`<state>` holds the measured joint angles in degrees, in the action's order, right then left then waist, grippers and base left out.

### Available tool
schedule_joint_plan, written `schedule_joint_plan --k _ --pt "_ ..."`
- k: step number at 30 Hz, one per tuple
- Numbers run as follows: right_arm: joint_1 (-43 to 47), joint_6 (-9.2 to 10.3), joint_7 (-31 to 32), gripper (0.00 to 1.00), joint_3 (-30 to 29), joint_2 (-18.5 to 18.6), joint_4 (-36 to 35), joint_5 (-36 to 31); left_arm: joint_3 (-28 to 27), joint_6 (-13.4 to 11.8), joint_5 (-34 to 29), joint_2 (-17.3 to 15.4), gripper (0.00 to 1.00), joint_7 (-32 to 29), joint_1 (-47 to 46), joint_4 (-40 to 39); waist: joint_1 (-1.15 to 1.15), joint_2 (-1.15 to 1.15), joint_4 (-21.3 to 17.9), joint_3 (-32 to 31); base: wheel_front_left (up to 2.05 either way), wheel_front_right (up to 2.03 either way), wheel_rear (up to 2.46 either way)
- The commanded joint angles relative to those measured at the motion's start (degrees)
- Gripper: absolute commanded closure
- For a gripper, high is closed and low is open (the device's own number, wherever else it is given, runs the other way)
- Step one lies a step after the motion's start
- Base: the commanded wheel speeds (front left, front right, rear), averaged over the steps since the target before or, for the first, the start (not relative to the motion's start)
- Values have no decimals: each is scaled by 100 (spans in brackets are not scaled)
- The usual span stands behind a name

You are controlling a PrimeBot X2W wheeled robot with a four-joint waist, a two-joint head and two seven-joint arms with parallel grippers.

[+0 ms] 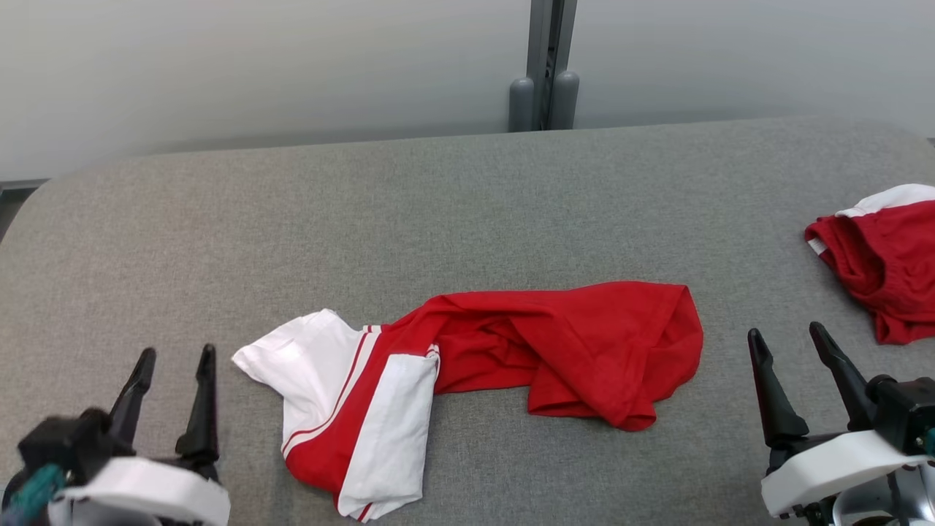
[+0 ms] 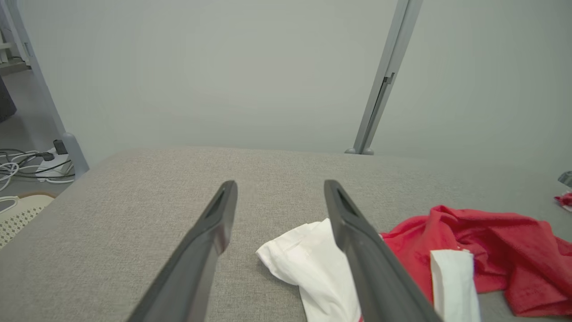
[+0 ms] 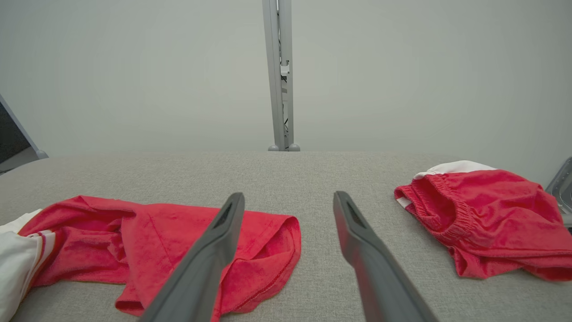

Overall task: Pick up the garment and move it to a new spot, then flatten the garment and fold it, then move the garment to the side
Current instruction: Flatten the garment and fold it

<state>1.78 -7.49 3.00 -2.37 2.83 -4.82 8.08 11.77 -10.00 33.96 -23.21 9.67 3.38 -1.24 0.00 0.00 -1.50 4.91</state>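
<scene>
The shirt [image 1: 511, 343] lies crumpled on the desk [image 1: 438, 204] between the left tool [image 1: 177, 353] and right tool [image 1: 785, 332], both wide and empty.

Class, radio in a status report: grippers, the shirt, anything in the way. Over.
Left gripper and right gripper open, empty. Shirt crumpled between them, untouched. Shorts lie far right, apart from shirt; nothing blocking.
</scene>
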Motion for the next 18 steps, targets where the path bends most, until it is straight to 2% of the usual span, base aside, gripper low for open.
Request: schedule_joint_plan --k 1,5,12,18 --pt "-75 -1 -27 0 -15 20 -31 31 45 77 50 -49 0 -135 -246 62 0 0 23 86 0 0 0" --pt "-187 -1 -76 0 -4 21 -46 40 176 292 271 -84 0 -683 -818 489 0 0 17 308 0 0 0" --pt "-350 -1 -178 0 50 21 79 76 354 837 720 14 0 -1313 -1677 1937 0 0 -85 638 0 0 0" --pt "-402 -1 -239 0 37 21 170 96 444 1129 877 100 0 -1456 -1941 2676 0 0 -166 742 0 0 0"
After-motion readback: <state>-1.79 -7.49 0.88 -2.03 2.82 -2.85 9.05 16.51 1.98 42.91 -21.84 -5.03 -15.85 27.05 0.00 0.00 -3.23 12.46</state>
